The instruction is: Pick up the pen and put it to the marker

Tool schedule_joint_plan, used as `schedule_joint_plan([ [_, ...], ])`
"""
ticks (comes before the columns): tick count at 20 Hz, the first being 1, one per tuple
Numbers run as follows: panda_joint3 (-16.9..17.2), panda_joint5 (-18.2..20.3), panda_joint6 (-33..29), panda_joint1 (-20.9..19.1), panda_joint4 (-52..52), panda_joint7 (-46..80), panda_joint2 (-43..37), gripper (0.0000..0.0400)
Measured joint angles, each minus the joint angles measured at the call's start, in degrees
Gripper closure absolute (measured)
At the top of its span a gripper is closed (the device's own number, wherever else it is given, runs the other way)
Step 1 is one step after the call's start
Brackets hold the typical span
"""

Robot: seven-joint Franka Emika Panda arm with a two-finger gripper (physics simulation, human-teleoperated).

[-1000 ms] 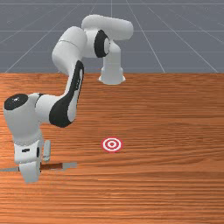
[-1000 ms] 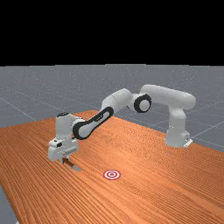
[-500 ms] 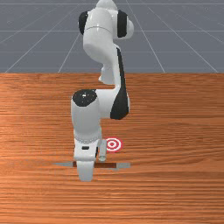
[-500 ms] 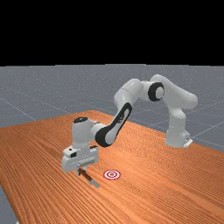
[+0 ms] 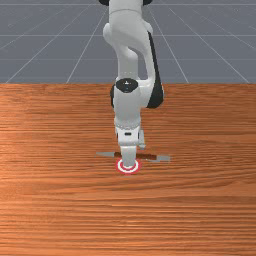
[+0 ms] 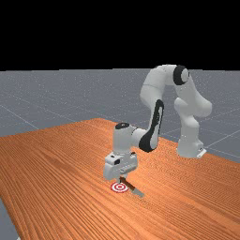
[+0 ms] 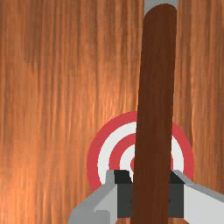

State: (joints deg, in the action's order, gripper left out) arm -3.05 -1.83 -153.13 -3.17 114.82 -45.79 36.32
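In the far view my gripper [image 6: 121, 180] points down just over the marker [image 6: 115, 188], a red-and-white ringed disc on the table. The pen [image 6: 132, 186], brown with grey ends, lies level across the fingers. From the front, the pen [image 5: 150, 156] runs left to right behind the hand, along the far edge of the marker [image 5: 119, 167]. In the wrist view my gripper [image 7: 150, 197] is shut on the pen [image 7: 157, 83], dark pads against both sides of its brown shaft. There the shaft covers part of the marker [image 7: 99, 162], its centre partly hidden.
The orange-brown wooden table [image 5: 200, 210] extends on all sides of the marker. The arm's base [image 6: 190, 147] stands on the table at the far view's right.
The hand has carried the pen toward the front view's right and then back toward the arm's base, from well left of the marker to over it. The marker stays where it was.
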Motion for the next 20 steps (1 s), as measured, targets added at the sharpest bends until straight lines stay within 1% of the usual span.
schedule_joint_plan([
  [1, -0.2, -0.3, -1.3, -0.1, -0.8, -0.9, 1.6, 0.031],
  [2, -0.6, -1.0, 0.5, -0.5, -3.8, -2.9, 4.6, 0.0312],
  [3, -0.5, -1.1, 1.3, -0.2, -7.8, -2.9, 6.7, 0.0179],
  [4, -0.5, -1.2, 2.2, 0.1, -12.0, -2.9, 8.8, 0.0008],
  [5, -0.5, -1.3, 3.4, 0.3, -15.5, -2.8, 10.6, 0.0012],
  [6, -0.4, -1.3, 1.4, 0.4, -15.2, -2.6, 10.6, 0.0108],
  [8, -0.6, -1.6, -6.2, 0.1, -11.9, -3.4, 9.4, 0.0112],
  [9, -0.3, -1.5, -8.1, 0.4, -10.9, -2.6, 9.0, 0.0223],
  [10, -0.2, -1.5, -9.1, 0.4, -10.2, -2.6, 8.4, 0.028],
  [11, -0.3, -1.5, -8.2, 0.4, -10.3, -2.7, 8.0, 0.0306],
  [12, -0.3, -1.5, -8.2, 0.4, -10.0, -2.7, 7.6, 0.0308],
  [13, -0.4, -1.4, -7.4, 0.3, -10.0, -2.7, 7.2, 0.0303],
  [14, -1.4, -0.8, -5.8, -0.6, -10.5, -3.5, 7.0, 0.0308],
  [15, -1.1, -1.0, -5.6, -0.3, -10.4, -3.2, 6.7, 0.0194],
  [16, -0.6, -1.3, -6.1, 0.2, -10.0, -2.8, 6.3, 0.0121],
  [17, -0.8, -1.4, -5.2, -0.1, -10.7, -3.4, 6.5, 0.0074],
  [18, -1.0, -1.4, -5.0, -0.2, -11.2, -3.8, 6.8, 0.0045],
  [19, -1.2, -1.4, -5.0, -0.5, -11.3, -4.2, 6.8, 0.0027],
  [20, -0.7, -1.3, -6.1, -0.1, -10.5, -3.2, 6.4, 0.0016],
])
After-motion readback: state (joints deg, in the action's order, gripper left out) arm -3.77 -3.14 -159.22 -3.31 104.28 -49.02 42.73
